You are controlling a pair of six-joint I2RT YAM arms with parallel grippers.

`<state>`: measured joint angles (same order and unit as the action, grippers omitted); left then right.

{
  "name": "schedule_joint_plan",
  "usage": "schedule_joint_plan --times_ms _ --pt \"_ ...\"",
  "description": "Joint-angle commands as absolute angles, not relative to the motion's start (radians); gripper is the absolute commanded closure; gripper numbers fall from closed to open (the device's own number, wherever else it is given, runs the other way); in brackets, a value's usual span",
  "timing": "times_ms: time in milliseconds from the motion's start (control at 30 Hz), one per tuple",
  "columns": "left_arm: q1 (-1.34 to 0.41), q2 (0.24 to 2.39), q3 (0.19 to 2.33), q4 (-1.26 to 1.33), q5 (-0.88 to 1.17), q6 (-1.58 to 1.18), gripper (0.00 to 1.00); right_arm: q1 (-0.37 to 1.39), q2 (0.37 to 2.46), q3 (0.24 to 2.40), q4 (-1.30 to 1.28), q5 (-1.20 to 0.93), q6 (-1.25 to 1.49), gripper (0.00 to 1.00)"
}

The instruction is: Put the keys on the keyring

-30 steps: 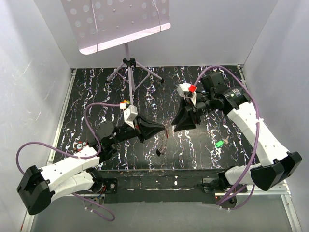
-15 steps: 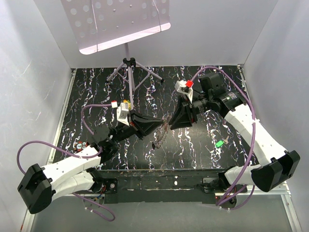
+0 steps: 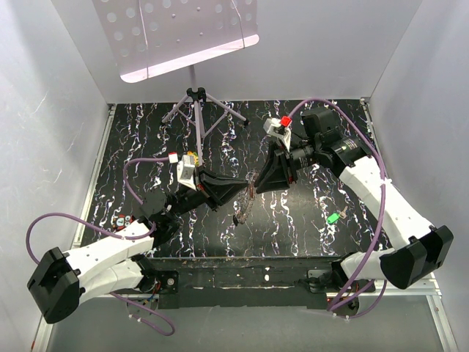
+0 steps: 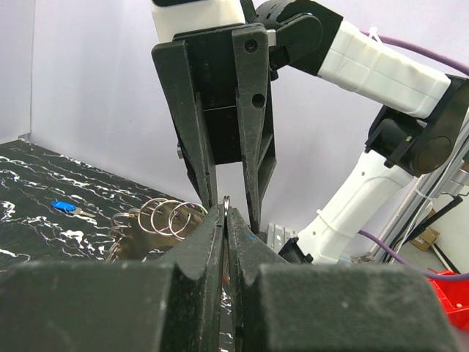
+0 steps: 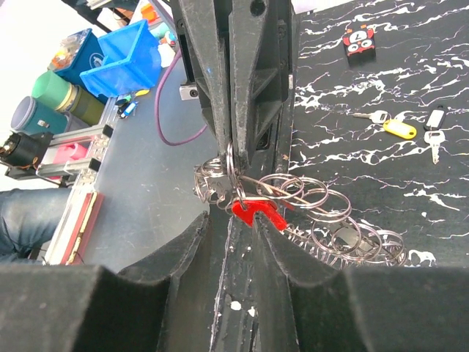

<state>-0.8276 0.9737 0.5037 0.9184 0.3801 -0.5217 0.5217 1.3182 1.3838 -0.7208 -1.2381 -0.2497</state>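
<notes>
Noted: the right gripper (image 5: 234, 227) is almost still, tip to tip with the left gripper (image 4: 223, 216), which is clamped shut on the keyring (image 4: 227, 199) above the surface (image 3: 293, 220); the right jaws, narrowed, flank the red key (image 5: 256, 213) at the ring, grip unconfirmed, so threading appears imminent.

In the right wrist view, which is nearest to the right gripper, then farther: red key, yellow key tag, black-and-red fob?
1. Red key, at the jaws.
2. Yellow key tag, on the table, right.
3. Black-and-red fob, farther back, upper right.

A red-headed key (image 5: 253, 211) touches the upright silver keyring (image 5: 230, 163).
</notes>
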Motion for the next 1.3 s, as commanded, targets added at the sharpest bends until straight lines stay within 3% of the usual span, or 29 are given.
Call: schedule_joint_plan --times_ms 0,433,633,1133,1267 --pt "-0.824 0.971 0.520 0.973 0.364 -0.529 1.00 0.523 1.318 1.424 -0.666 -1.272 -0.206 0.65" --pt "-0.824 0.996 0.534 0.994 0.373 -0.540 1.00 0.525 1.336 1.425 -0.618 -1.269 -0.149 0.70" --pt "-0.824 0.997 0.538 1.000 0.371 -0.537 1.00 0.525 1.328 1.405 -0.597 -1.281 -0.135 0.99" --pt "-0.824 0.994 0.558 1.017 0.370 -0.535 1.00 0.537 1.302 1.304 -0.460 -1.304 -0.023 0.98" --pt "-0.824 0.982 0.548 0.996 0.367 -0.525 1.00 0.538 1.293 1.328 -0.515 -1.286 -0.079 0.77"
